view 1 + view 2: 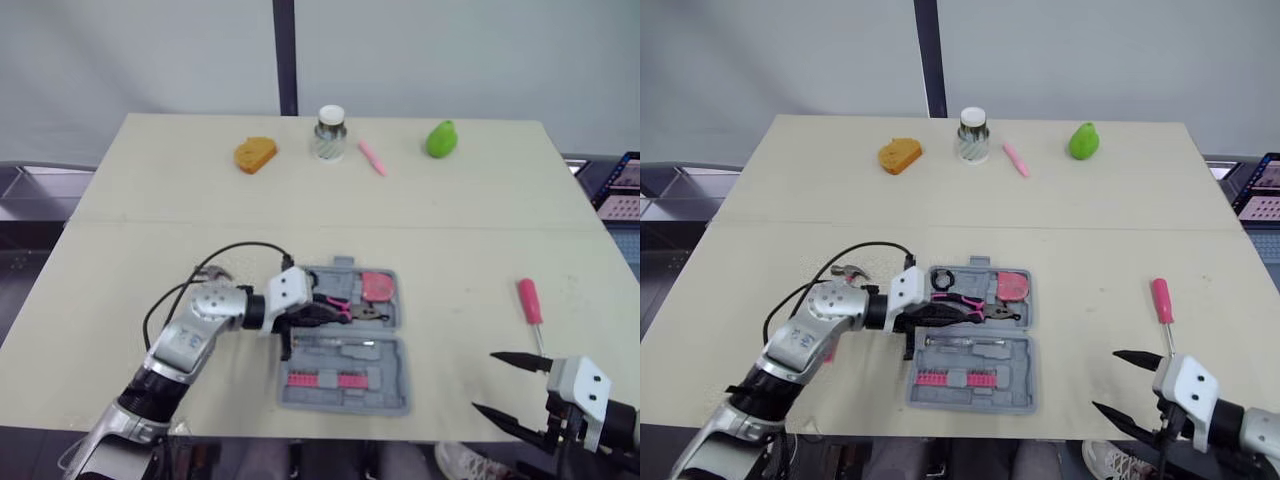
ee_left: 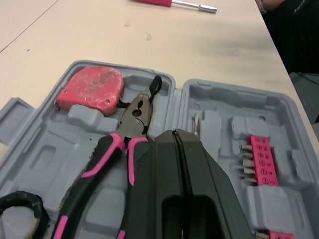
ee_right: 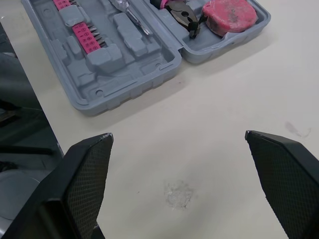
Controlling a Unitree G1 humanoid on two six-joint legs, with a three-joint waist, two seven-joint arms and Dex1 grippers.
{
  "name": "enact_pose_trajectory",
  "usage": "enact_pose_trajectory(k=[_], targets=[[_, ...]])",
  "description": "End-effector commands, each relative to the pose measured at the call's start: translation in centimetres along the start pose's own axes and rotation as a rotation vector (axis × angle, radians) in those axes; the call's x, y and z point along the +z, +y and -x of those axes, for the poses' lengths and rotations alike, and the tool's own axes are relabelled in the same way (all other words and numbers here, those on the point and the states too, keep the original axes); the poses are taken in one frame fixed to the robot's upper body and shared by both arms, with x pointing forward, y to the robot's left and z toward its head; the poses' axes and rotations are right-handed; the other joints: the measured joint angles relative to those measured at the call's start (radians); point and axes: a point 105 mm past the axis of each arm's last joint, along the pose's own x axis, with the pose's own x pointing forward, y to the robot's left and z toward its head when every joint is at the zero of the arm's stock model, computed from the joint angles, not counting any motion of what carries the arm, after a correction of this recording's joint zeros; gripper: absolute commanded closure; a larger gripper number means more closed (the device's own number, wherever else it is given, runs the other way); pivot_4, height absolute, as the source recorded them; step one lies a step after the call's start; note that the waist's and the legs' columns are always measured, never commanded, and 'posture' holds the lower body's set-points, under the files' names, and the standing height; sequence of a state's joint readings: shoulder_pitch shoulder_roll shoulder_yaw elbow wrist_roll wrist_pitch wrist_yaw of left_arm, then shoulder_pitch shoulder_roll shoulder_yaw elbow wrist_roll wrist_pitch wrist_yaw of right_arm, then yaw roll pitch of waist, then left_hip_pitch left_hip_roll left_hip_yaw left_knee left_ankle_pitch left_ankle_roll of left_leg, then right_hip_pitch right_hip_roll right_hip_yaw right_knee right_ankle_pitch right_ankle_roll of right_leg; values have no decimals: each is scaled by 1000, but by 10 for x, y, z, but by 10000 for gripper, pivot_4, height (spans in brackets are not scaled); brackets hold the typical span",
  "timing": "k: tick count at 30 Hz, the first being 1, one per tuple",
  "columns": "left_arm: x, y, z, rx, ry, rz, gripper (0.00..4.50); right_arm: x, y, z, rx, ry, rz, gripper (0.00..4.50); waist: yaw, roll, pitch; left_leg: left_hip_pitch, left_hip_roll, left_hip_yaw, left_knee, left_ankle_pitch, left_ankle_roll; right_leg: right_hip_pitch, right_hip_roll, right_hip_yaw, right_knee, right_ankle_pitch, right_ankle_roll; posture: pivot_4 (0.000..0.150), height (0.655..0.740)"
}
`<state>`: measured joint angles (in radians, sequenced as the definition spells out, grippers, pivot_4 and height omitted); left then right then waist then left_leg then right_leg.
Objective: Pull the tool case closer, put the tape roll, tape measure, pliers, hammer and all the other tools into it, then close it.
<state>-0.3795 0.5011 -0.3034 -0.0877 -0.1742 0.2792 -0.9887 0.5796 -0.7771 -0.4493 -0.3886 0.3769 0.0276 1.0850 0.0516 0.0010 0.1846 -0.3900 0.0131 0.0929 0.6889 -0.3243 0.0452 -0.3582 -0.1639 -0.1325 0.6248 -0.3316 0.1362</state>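
The grey tool case (image 1: 396,404) lies open near the table's front edge. In its far half are a pink tape measure (image 1: 377,286), black-and-pink pliers (image 2: 130,124) and a black tape roll (image 2: 22,196). The near half holds pink bits (image 1: 325,380) and a metal shaft. My left gripper (image 1: 338,312) hovers over the pliers' handles, shut with nothing between its fingers. A hammer head (image 1: 210,272) peeks out behind my left arm. A pink screwdriver (image 1: 529,302) lies on the table to the right. My right gripper (image 1: 505,385) stands open just in front of it.
Along the far side of the table stand an orange bread-shaped object (image 1: 255,154), a glass jar (image 1: 330,133), a pink marker (image 1: 371,157) and a green pear (image 1: 441,139). A laptop (image 1: 620,185) sits beyond the right edge.
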Motion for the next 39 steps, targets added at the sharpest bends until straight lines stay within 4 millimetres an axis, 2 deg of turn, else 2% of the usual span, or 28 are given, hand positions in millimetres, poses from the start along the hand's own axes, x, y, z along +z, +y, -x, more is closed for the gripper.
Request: enact_pose_trajectory(k=[1, 9, 39], targets=[[-3, -6, -1, -19, -2, -63, 44797, 4, -5, 5, -32, -5, 13, 0, 0, 0, 0, 0, 0, 0, 0, 0, 0, 0, 0, 0, 0, 0, 0, 1500, 6950], [-13, -13, -9, -29, 8, -53, 44797, 4, -5, 7, -41, -3, 14, 0, -2, 0, 0, 0, 0, 0, 0, 0, 0, 0, 0, 0, 0, 0, 0, 1500, 6950], [-42, -18, -16, -39, 115, -5, 44797, 2, -3, 13, -61, 12, 6, 0, -1, 0, 0, 0, 0, 0, 0, -1, 0, 0, 0, 0, 0, 0, 0, 1500, 6950]])
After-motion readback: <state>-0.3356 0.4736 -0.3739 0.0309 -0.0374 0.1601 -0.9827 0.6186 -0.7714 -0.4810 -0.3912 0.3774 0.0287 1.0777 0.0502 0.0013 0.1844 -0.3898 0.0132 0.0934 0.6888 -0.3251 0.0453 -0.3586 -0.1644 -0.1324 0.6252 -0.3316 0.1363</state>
